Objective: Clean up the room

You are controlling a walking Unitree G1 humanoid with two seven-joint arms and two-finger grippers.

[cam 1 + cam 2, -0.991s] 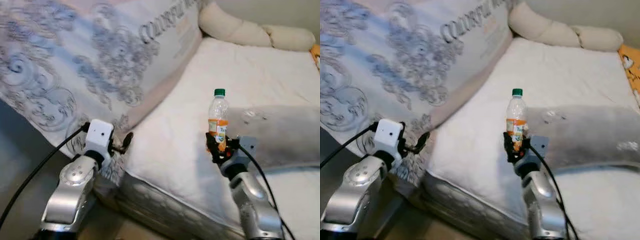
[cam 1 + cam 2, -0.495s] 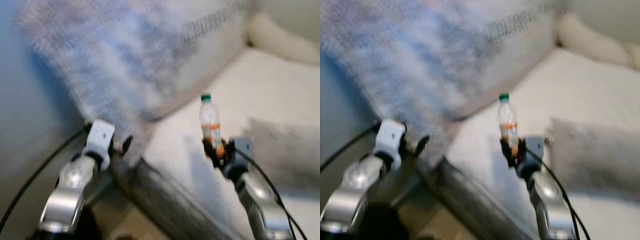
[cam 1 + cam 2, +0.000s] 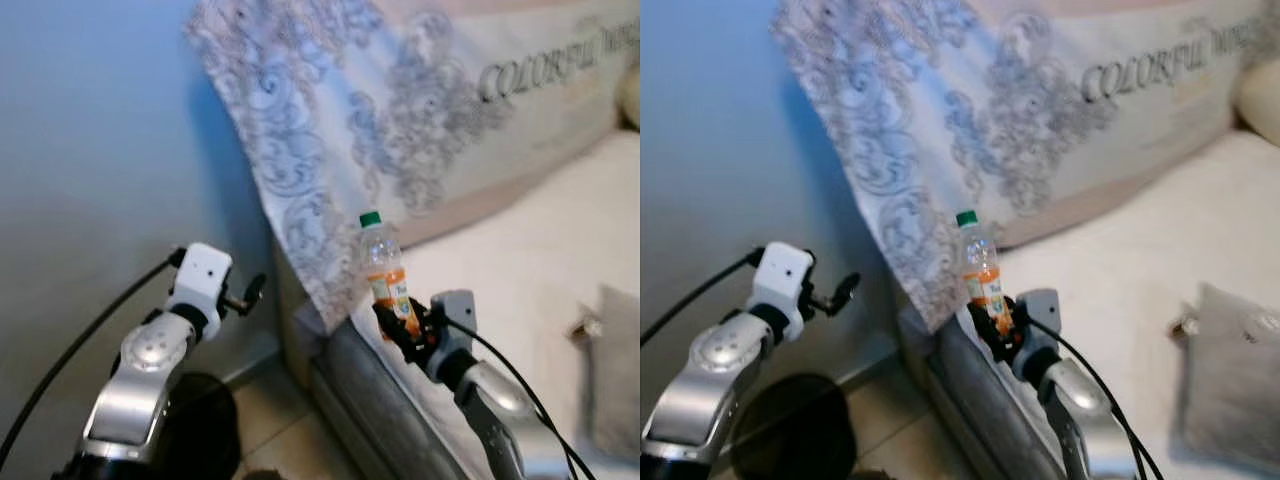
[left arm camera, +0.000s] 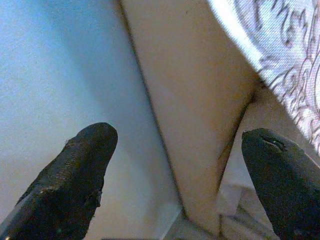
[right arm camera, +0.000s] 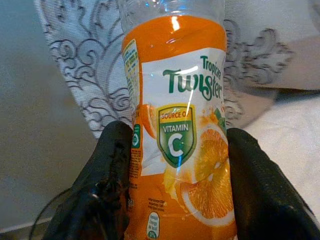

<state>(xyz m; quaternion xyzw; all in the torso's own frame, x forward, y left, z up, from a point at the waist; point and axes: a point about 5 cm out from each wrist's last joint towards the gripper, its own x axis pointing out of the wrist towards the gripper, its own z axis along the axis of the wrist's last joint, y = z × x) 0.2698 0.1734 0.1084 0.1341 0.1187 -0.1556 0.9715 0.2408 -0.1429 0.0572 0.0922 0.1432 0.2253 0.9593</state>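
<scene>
My right gripper (image 3: 402, 330) is shut on a clear plastic bottle (image 3: 386, 273) with a green cap and an orange label, held upright over the corner of the bed. In the right wrist view the orange label (image 5: 180, 145) sits squeezed between both black fingers (image 5: 107, 175). My left gripper (image 3: 250, 292) is raised in front of the blue-grey wall, open and holding nothing. Its two fingertips (image 4: 85, 155) stand wide apart in the left wrist view.
A white mattress (image 3: 520, 260) runs to the right. A large patterned pillow (image 3: 420, 110) leans against the wall (image 3: 100, 150) behind the bottle. A grey cushion (image 3: 615, 370) lies at the right edge. A dark round object (image 3: 195, 430) sits on the tan floor below my left arm.
The camera has swung left, so the wall and floor now show and the bed has slid right. Both grippers have moved and turned, the right still gripping the bottle.
</scene>
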